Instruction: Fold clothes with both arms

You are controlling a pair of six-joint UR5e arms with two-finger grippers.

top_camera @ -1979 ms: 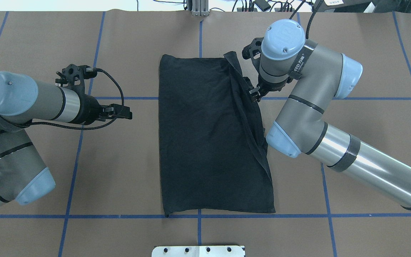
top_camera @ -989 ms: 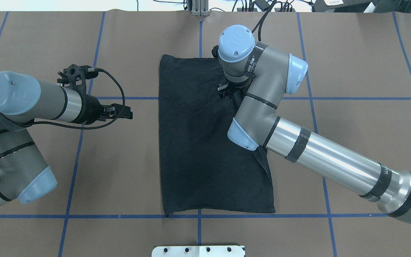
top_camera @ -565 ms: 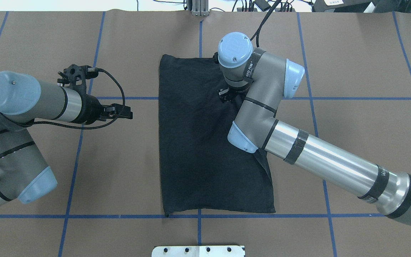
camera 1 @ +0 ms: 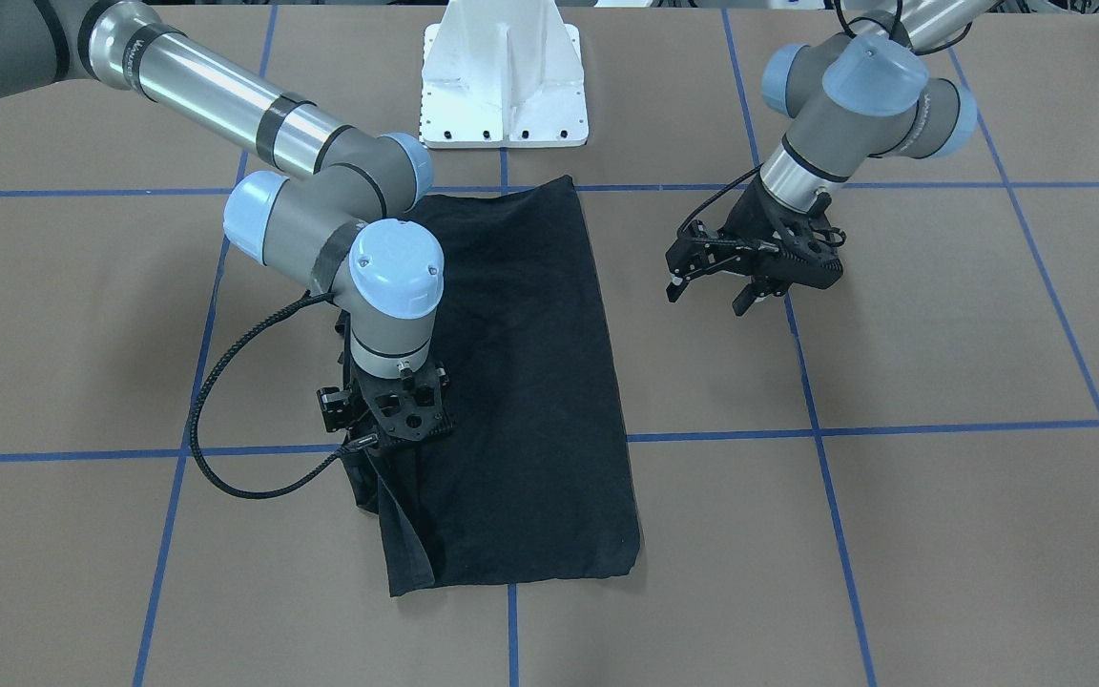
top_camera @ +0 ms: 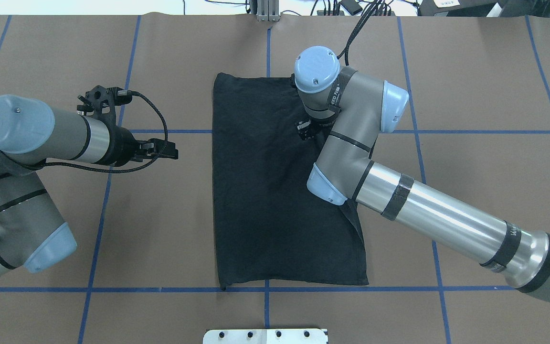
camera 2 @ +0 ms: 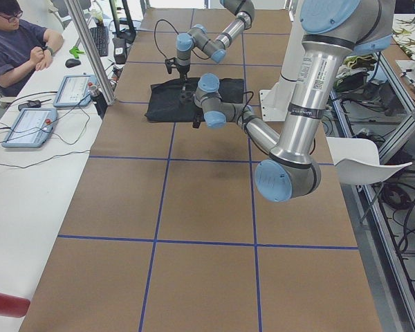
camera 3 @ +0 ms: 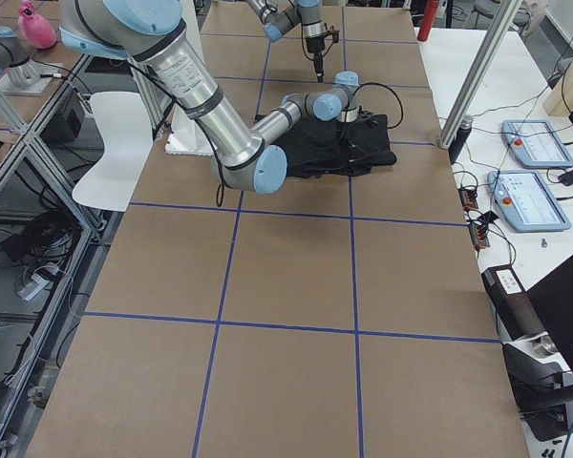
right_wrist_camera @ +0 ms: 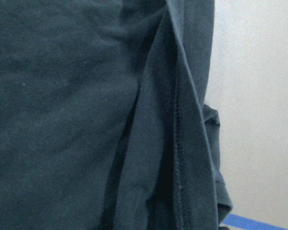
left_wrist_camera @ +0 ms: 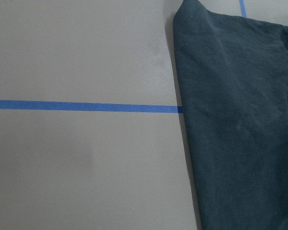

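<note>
The bench [top_camera: 470, 62] carried the shirt [top_camera: 265, 200] at its centre as one long black panel; the right flap, loose at the edge two seconds earlier, lay turned inward, so the lengthwise fold was judged nearly laid; the right arm [top_camera: 428, 220] had swung in over the cloth; the left arm [top_camera: 41, 134] had not moved; the left fingers [camera 1: 740, 301] stood wide apart, empty, well clear of the shirt; the right fingers [top_camera: 304, 129] sat mostly hidden beneath the wrist, so their grip could not be told; no logo showed.
</note>
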